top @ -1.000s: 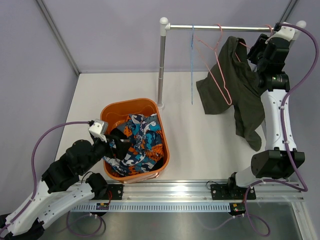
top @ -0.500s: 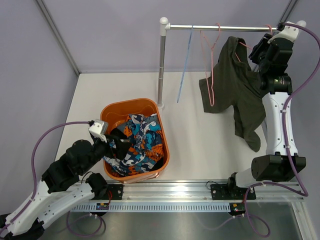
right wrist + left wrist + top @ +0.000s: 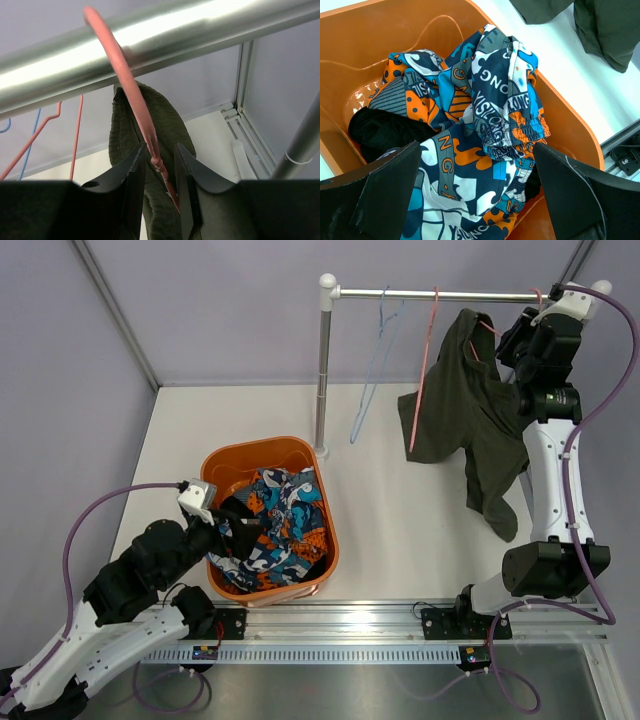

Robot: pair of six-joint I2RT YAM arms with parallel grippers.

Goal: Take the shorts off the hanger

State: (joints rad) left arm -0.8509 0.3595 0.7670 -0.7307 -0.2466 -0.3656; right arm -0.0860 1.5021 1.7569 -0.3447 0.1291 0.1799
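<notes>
Dark green shorts (image 3: 480, 420) hang from a pink hanger (image 3: 487, 328) at the right end of the metal rail (image 3: 460, 295). My right gripper (image 3: 520, 335) is up at the rail beside them. In the right wrist view its fingers (image 3: 134, 165) stand part open around the hanger's neck (image 3: 127, 80), which crosses slantwise from one finger to the other, with the shorts (image 3: 165, 125) just behind. My left gripper (image 3: 240, 515) hovers open over the orange basket (image 3: 250, 447). Between its wide fingers (image 3: 390, 185) only loose patterned clothes (image 3: 490, 100) show, untouched.
An empty pink hanger (image 3: 425, 370) and a blue hanger (image 3: 370, 370) dangle from the rail left of the shorts. The rail's upright post (image 3: 322, 370) stands just behind the basket. The cell's frame and wall are close to the right arm.
The right jaws have closed in on the hanger's neck. The two empty hangers have swung on the rail, and the shorts have shifted slightly. The left arm has not moved.
</notes>
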